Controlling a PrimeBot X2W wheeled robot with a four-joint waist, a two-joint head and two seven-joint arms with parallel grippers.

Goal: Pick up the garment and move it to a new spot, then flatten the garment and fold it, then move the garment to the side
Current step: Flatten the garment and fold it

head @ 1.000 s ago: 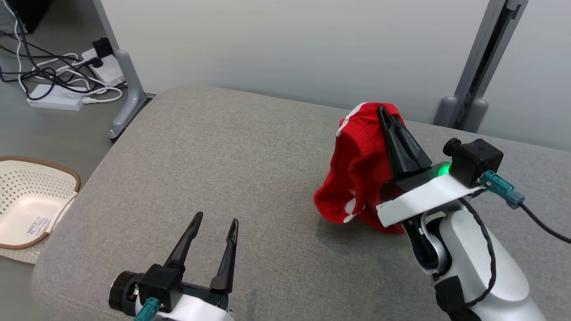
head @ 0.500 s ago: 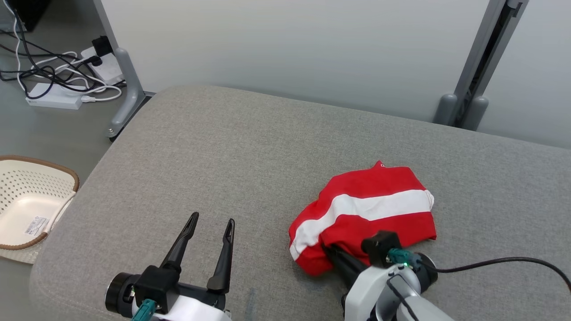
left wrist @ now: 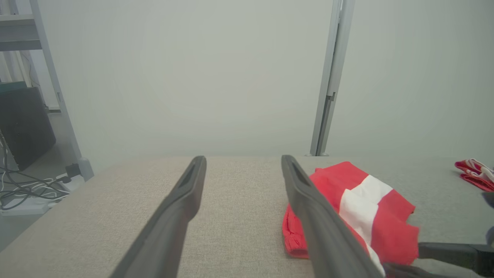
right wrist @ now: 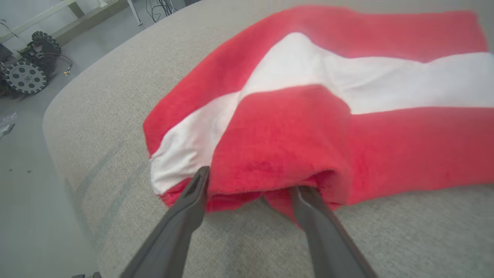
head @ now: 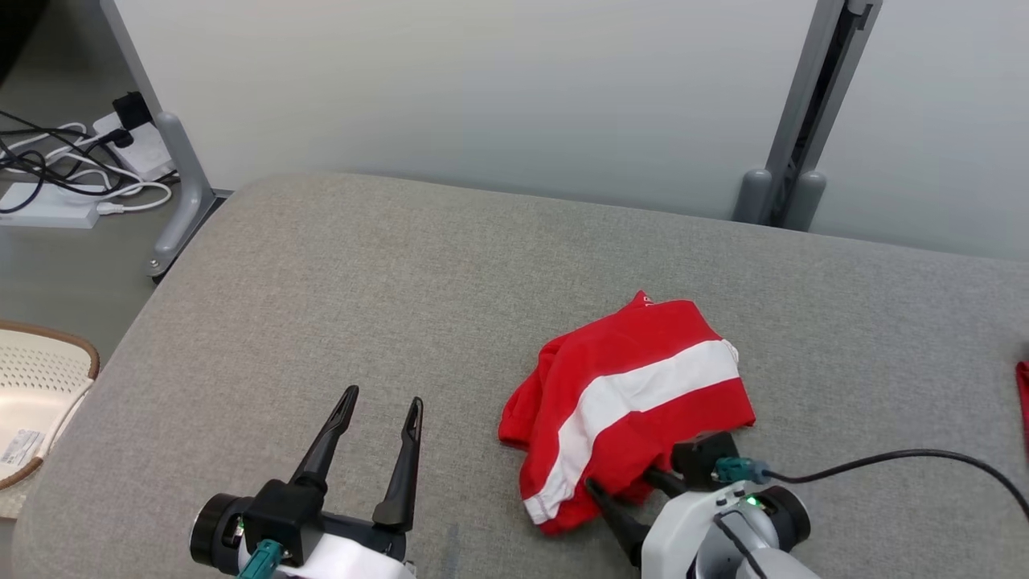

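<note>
Finds the red garment (head: 635, 394), crossed by one broad white band, lying rumpled and partly doubled over on the grey cushion (head: 362, 281), right of centre and towards the near edge in the head view. Notes the right gripper (head: 623, 482) low at the garment's near hem, its two dark fingers spread apart. In the right wrist view, places both fingertips (right wrist: 198, 181) against that hem, one of them tucked just beneath a drooping fold, with fabric sagging across the gap but nothing clamped between them. Notes the left gripper (head: 383, 396) above bare cushion to the left of the garment and apart from it, fingers wide and holding nothing. Records a second red-and-white cloth (left wrist: 472, 173) at the cushion's far right, well apart from the garment. Records on the floor to the left a pale perforated basket (head: 40, 378) with a brown rim and, further back, a tangle of cables (head: 48, 169) beside a grey frame leg (head: 181, 185).
</note>
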